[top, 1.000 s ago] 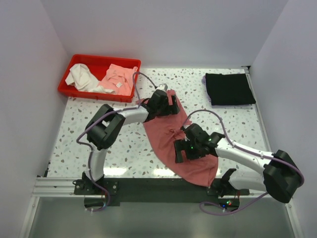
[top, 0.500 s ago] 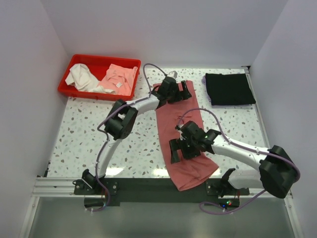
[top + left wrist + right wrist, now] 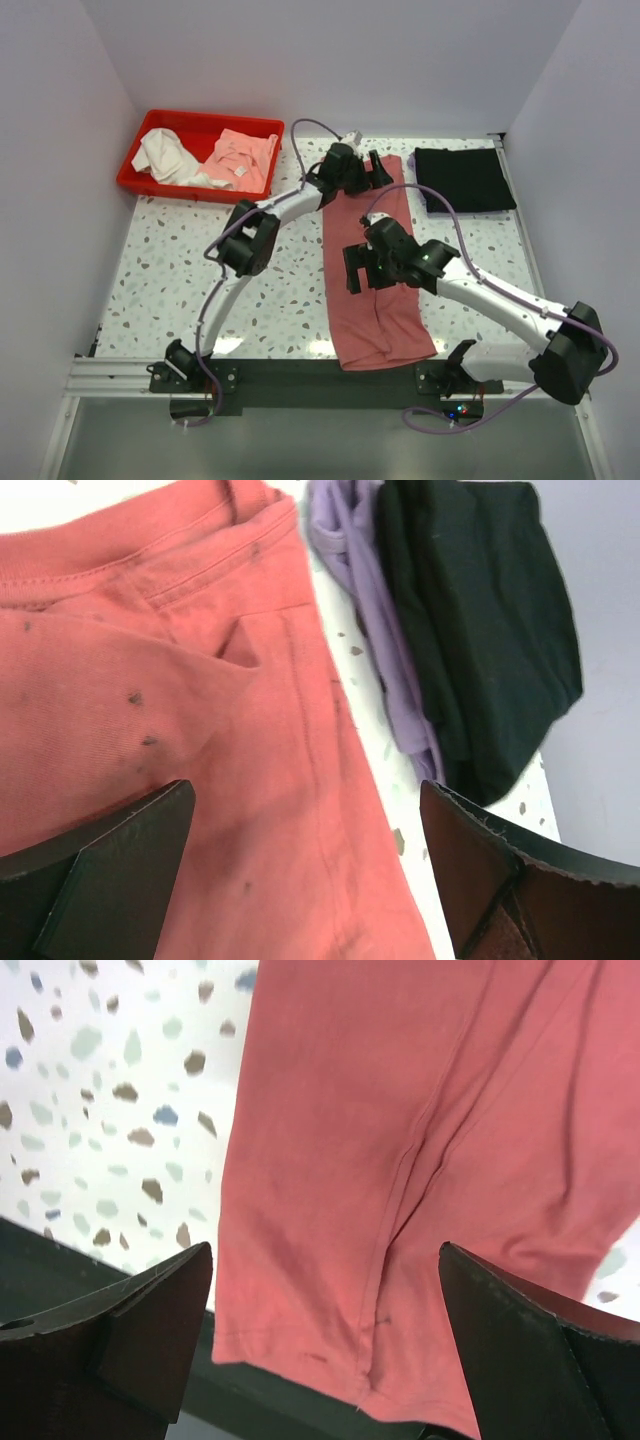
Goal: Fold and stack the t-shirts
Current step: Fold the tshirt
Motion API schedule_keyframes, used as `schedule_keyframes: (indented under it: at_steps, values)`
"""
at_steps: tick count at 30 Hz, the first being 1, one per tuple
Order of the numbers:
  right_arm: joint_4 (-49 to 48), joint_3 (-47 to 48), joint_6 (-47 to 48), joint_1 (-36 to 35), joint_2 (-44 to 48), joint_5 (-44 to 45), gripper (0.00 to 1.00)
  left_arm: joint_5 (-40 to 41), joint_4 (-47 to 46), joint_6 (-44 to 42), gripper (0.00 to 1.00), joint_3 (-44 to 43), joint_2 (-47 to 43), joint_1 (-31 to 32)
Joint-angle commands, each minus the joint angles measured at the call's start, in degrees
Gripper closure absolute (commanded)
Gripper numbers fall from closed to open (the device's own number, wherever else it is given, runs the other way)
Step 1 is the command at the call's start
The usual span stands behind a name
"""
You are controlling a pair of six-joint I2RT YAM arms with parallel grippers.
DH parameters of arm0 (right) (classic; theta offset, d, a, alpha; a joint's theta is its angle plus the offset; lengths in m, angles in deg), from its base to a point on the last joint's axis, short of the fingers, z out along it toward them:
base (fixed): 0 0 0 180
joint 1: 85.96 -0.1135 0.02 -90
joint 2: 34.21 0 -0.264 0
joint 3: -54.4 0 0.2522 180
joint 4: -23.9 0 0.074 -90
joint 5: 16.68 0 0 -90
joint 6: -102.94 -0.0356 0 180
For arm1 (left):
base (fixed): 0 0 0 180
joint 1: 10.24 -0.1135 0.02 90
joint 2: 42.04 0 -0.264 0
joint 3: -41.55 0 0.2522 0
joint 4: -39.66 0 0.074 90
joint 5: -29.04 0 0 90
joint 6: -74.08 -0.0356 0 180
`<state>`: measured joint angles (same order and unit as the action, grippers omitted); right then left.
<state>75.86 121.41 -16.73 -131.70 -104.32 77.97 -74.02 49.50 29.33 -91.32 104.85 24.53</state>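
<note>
The dusty rose-red t-shirt (image 3: pixel 385 300) lies in a long narrow strip from the table's near edge to the far side. My left gripper (image 3: pixel 372 170) is open over the strip's far end (image 3: pixel 200 730), and no cloth sits between its fingers (image 3: pixel 100 880). My right gripper (image 3: pixel 355 275) is open over the strip's middle. Its view looks down on the near hem (image 3: pixel 400 1160), its fingers (image 3: pixel 540 1350) wide apart. The black t-shirt (image 3: pixel 462 178) lies folded at the far right (image 3: pixel 480 630), on top of a purple cloth (image 3: pixel 360 600).
A red bin (image 3: pixel 140 170) at the far left holds white (image 3: pixel 165 155) and pink (image 3: pixel 240 155) clothes. White walls close in the speckled table (image 3: pixel 200 280) on three sides. A black rail (image 3: pixel 300 385) runs along the near edge.
The rose-red shirt went from lying slanted to a straight strip. The left gripper moved slightly back and to the right, over the strip's far end. The right gripper moved away from the near edge.
</note>
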Motion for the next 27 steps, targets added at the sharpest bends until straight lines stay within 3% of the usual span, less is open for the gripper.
schedule_keyframes:
  at_steps: [1, 4, 7, 10, 13, 16, 22, 27]
  values:
    - [0.48, 3.87, 1.90, 1.87, -0.29, 5.99, 0.01, -2.84, 0.14, -5.26, 0.00, -3.32, -12.40, -0.40]
    - [-1.54, 5.01, 2.07, 5.12, -3.26, 5.29, 0.01, -3.38, 2.25, -8.86, 0.00, 1.23, -21.53, -0.40]
    - [-4.17, 6.16, 2.86, 9.51, -7.04, -0.41, 0.01, 0.47, 3.84, -12.90, 0.00, 13.34, -33.83, -0.40]
    - [-7.08, 6.95, 4.62, 11.19, -10.39, 0.09, 0.01, 5.75, 2.44, -14.41, 0.00, 32.13, -48.59, -0.66]
    - [-6.29, 9.49, 6.20, 11.37, -17.84, 4.22, 0.01, 9.35, -3.00, -12.66, 0.00, 57.31, -67.10, -0.84]
    - [-6.02, 11.87, 6.03, 11.72, -21.55, 5.46, 0.01, 11.03, -4.25, -10.99, 0.00, 72.03, -76.11, -0.84]
    - [-8.23, 13.80, 6.03, 12.16, -28.94, 7.22, 0.01, 13.32, 0.41, -3.43, 0.00, 85.95, -90.18, -0.75]
    - [-10.68, 12.93, 5.42, 12.16, -32.98, 4.59, 0.01, 12.00, 2.69, -2.98, 0.00, 87.91, -91.61, -0.75]
